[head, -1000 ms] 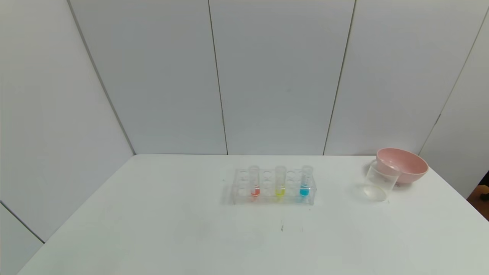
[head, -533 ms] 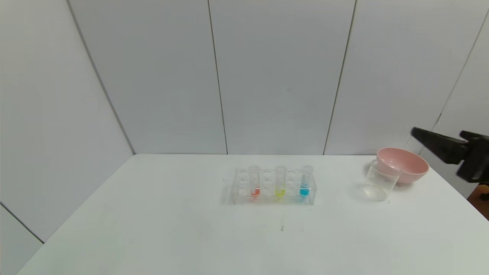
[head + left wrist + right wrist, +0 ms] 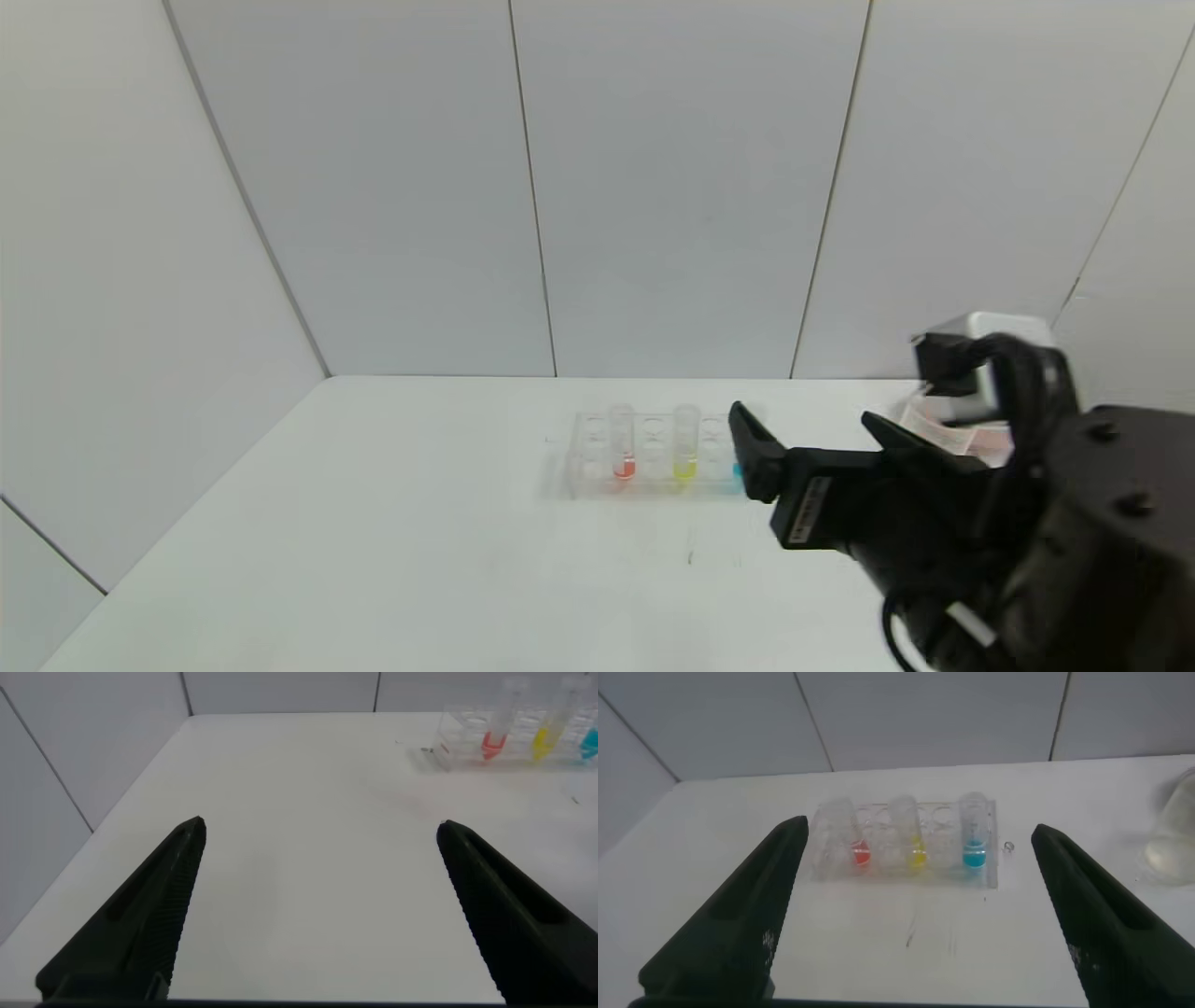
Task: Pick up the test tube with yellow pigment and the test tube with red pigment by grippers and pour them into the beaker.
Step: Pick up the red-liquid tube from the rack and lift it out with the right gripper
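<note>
The test tube with red pigment (image 3: 623, 446) and the test tube with yellow pigment (image 3: 685, 444) stand upright in a clear rack (image 3: 590, 467) at mid-table. Both show in the right wrist view, red (image 3: 854, 836) and yellow (image 3: 911, 836). My right gripper (image 3: 801, 413) is open and empty, just right of the rack and above the table; in its own view (image 3: 920, 829) the rack lies ahead between the fingers. The beaker (image 3: 1174, 829) stands farther right and is hidden behind the arm in the head view. My left gripper (image 3: 321, 828) is open and empty over bare table, far from the rack (image 3: 458, 742).
A third tube with blue liquid (image 3: 973, 833) stands at the rack's right end, partly hidden by my right finger in the head view. A pink bowl (image 3: 991, 437) shows partly behind the right wrist. White wall panels close the table's back and left.
My right arm has come in from the right edge and swung left toward the rack, now covering the beaker and most of the pink bowl in the head view. The tubes have not moved.
</note>
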Tool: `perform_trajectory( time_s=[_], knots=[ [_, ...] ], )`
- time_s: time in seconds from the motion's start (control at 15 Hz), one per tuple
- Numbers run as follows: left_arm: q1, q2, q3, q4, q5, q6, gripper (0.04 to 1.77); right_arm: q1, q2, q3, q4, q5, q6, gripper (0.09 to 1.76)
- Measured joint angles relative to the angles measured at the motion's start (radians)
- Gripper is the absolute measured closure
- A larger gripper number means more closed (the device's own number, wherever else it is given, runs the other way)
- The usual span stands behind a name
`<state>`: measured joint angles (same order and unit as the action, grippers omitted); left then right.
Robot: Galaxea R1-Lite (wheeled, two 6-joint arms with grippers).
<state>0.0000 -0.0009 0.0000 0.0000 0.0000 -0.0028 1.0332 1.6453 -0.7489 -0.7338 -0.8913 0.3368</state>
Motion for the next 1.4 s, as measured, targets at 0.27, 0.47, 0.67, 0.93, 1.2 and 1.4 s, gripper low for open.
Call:
perform_trajectory(
  time_s=[0.27, 0.47, 0.67, 0.93, 1.2, 1.4],
  knots=[
    [0.0, 0.0, 0.0, 0.0, 0.0, 0.0, 0.05, 0.039, 0.231, -0.132, -0.074, -0.04, 0.026, 0.14],
    [0.0, 0.0, 0.0, 0.0, 0.0, 0.0, 0.05, 0.014, 0.383, -0.241, -0.087, -0.043, 0.032, 0.14],
    [0.0, 0.0, 0.0, 0.0, 0.0, 0.0, 0.05, -0.04, 0.507, -0.351, -0.091, -0.028, 0.036, 0.14],
    [0.0, 0.0, 0.0, 0.0, 0.0, 0.0, 0.05, -0.095, 0.615, -0.471, -0.084, 0.048, 0.033, 0.14],
    [0.0, 0.0, 0.0, 0.0, 0.0, 0.0, 0.05, -0.121, 0.708, -0.553, -0.083, 0.073, 0.018, 0.14],
    [0.0, 0.0, 0.0, 0.0, 0.0, 0.0, 0.05, -0.133, 0.763, -0.603, -0.085, 0.11, 0.004, 0.14]
  ],
)
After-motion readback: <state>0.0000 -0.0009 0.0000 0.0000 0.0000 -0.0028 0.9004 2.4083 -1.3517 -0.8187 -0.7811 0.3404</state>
